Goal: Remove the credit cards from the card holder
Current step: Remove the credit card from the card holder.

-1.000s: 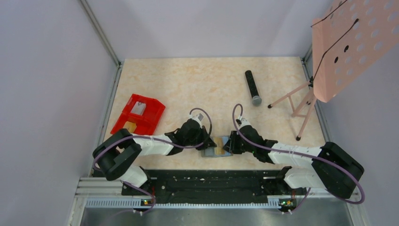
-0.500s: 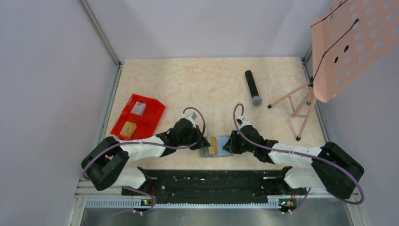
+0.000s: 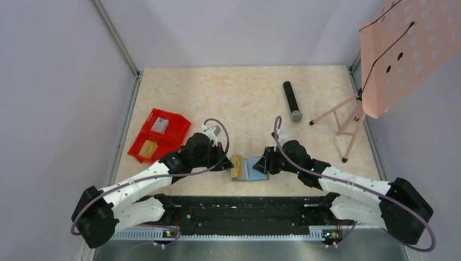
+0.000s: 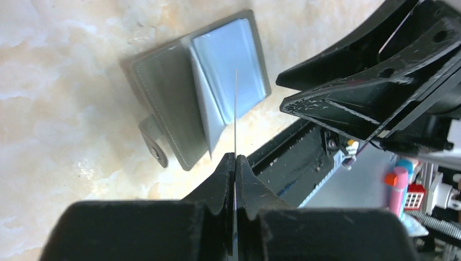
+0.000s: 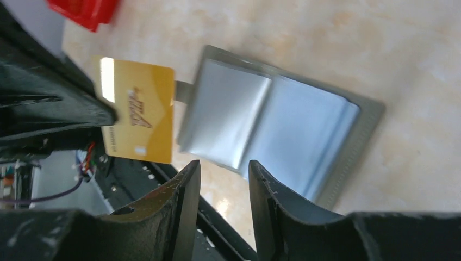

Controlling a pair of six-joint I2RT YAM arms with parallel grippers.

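the card holder (image 5: 272,130) lies open and flat on the table (image 3: 239,98) close to its near edge, pale inner panels up. at its 9 o'clock the left gripper (image 4: 235,163) is clenched on a gold credit card (image 5: 138,117), pinching the middle of one long side so the card is held tilted; it looks clear of the pockets, just above the holder's left end. the thin-edge pinch probably suits sliding a card out flat. at the holder's 3 o'clock the right gripper (image 5: 224,179) has its fingers parted above the holder's edge, raised clear of it.

both arms reach low and long from their bases, forearms converging on the holder from 8 and 4 o'clock, wrists nearly level.

farther off, a red bin (image 3: 159,134) sits at 10 o'clock, a likely drop spot, and a black microphone (image 3: 292,101) at 1 o'clock.
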